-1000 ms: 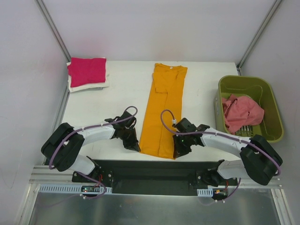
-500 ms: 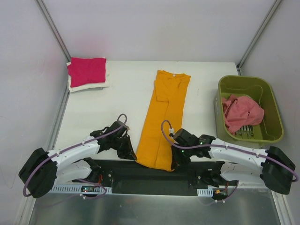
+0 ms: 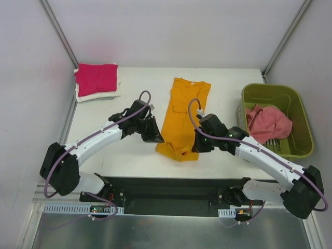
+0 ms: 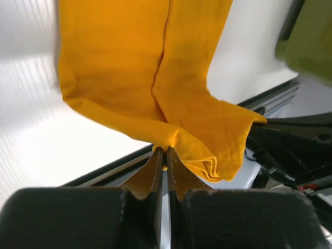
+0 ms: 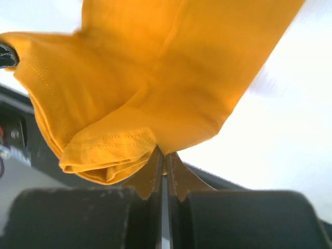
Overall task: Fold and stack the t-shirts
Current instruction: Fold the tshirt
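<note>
From above, we see the orange t-shirt (image 3: 185, 106) lying lengthwise mid-table. Its near hem is raised between the left gripper (image 3: 156, 139) and the right gripper (image 3: 196, 149), whose tips are hard to make out there.

The left wrist view shows that claw clenched on one hem corner, with the shirt's far end cut off.

In the right wrist view, that claw pinches the other corner, and the cloth beyond is blurred.
</note>
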{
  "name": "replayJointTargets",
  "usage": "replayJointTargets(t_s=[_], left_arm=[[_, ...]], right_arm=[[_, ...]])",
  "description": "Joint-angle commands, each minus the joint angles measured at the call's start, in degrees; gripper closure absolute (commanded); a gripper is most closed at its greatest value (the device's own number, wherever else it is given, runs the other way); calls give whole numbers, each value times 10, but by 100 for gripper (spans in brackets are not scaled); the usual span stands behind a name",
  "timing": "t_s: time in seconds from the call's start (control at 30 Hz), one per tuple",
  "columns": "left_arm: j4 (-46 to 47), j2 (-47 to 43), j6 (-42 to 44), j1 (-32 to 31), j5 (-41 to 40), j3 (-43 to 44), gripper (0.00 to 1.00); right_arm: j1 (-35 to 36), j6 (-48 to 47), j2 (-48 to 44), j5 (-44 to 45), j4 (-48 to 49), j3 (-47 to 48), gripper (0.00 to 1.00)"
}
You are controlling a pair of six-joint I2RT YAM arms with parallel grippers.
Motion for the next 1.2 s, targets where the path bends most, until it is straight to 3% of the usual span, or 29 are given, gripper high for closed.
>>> replayJointTargets(t_s=[0.0,0.43,0.9,0.97,1.03,1.1,1.13,1.17], left_arm=[[-6,66,29,41,22,91,100],[-6,232,86,104,20,264,100],[-23,398,123,136,18,423,100],[-23,421,134,137,7,440,94],[-26,441,143,137,9,461,85],[-32,451,151,137,10,472,75],[-34,453,152,138,10,477,69],[-36,450,155,137,10,477,52]], right_arm=[[-45,-64,38,58,-19,65,99],[-182,-156,200,49,-18,218,100],[-253,-181,358,-11,-10,317,99],[-259,-176,380,-1,-10,325,98],[-262,-176,393,13,-10,336,89],[-265,-175,411,18,-11,343,71],[-268,-175,415,18,-15,353,47],[-268,-176,420,20,-24,356,32]])
